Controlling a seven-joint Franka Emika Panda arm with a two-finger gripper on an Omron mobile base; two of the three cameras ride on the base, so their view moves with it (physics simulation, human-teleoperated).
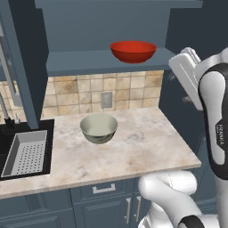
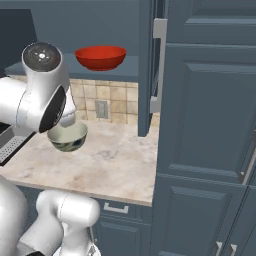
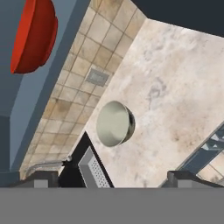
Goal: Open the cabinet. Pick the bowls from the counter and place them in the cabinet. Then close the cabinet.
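The cabinet (image 1: 89, 60) stands open, and the glossy red bowl (image 1: 133, 51) sits on its lower shelf toward the right. The cream-white bowl (image 1: 99, 128) rests upright on the counter (image 1: 138, 149), just right of the sink. From the right base view the red bowl (image 2: 100, 57) is on the shelf beside the swung-out cabinet door (image 2: 146, 65), and the cream bowl (image 2: 66, 137) is partly behind my arm. My gripper (image 3: 113, 178) is open and empty, raised well above the counter. Its rolled view takes in the cream bowl (image 3: 114, 123) and the red bowl (image 3: 33, 37).
A black sink (image 1: 9, 133) with a perforated grey basket (image 1: 26, 153) is set into the counter's left end, with a faucet (image 1: 5, 104) behind it. A tall panelled cupboard (image 2: 210, 125) walls off the counter's right side. Drawers and short-handled doors (image 1: 104, 189) run below.
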